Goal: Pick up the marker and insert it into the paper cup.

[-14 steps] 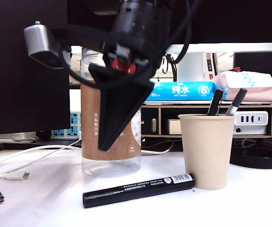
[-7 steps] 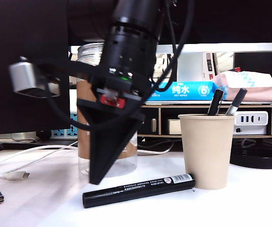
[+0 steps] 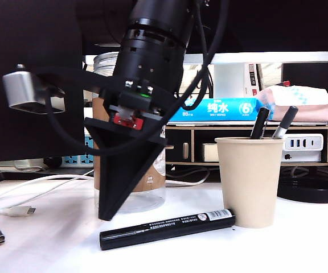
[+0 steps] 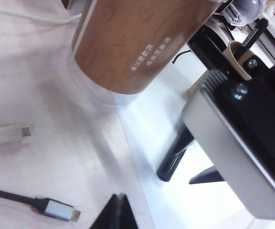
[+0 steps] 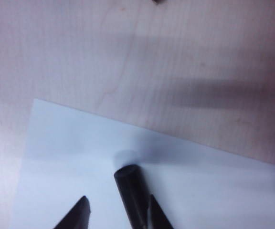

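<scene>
The black marker lies flat on a white sheet in front of the beige paper cup, its labelled end almost touching the cup's base. My right gripper reaches down from above, tips just above the marker's plain left end. In the right wrist view the right gripper is open, and the marker lies between the fingers, close beside one of them and not clamped. My left gripper hovers shut and empty over the table, apart from the marker's end and the cup.
A tall clear jar with a brown label stands just behind the right gripper. Two other markers stick out of the cup. USB cables lie at the left. Shelves and boxes fill the back.
The right arm has come down and to the left, its fingertips dropping from beside the jar's label to just above the marker's left end. Marker and cup have not moved.
</scene>
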Motion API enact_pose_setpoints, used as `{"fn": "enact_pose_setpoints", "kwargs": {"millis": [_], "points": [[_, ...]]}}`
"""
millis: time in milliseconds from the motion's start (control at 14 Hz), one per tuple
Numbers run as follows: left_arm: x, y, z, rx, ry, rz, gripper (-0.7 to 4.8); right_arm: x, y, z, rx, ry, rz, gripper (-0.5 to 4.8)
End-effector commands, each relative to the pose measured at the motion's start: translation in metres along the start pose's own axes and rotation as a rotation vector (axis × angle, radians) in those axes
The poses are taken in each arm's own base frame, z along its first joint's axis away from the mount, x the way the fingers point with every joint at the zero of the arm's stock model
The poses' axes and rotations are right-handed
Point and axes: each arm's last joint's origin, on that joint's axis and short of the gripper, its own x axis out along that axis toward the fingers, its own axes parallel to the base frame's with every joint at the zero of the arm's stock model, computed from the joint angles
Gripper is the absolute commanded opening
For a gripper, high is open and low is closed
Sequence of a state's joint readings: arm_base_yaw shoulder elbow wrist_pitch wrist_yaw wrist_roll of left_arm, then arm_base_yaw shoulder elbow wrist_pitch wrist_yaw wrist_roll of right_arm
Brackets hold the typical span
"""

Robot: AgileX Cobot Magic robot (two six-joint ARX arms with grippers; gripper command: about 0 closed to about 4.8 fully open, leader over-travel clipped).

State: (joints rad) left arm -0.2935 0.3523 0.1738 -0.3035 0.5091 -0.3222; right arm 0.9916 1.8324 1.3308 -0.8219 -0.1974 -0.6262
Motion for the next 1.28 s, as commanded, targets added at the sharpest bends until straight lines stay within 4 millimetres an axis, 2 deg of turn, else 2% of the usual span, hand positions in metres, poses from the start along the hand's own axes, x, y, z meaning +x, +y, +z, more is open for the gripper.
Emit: {"fn": "enact_pose_setpoints", "kwargs": {"millis": [71,1283], "points": [[0.000,-0.001,0.002,0.020,-0.014,-0.004,-0.05,-0.003,0.000,0.003,-0.009,-0.019,-0.010,1.60],[0.000,-0.001,0.002,0.025,-0.023,-0.007,-0.05,0.011,0.000,0.006,0.009,-0.003,0.005,1.58]]}}
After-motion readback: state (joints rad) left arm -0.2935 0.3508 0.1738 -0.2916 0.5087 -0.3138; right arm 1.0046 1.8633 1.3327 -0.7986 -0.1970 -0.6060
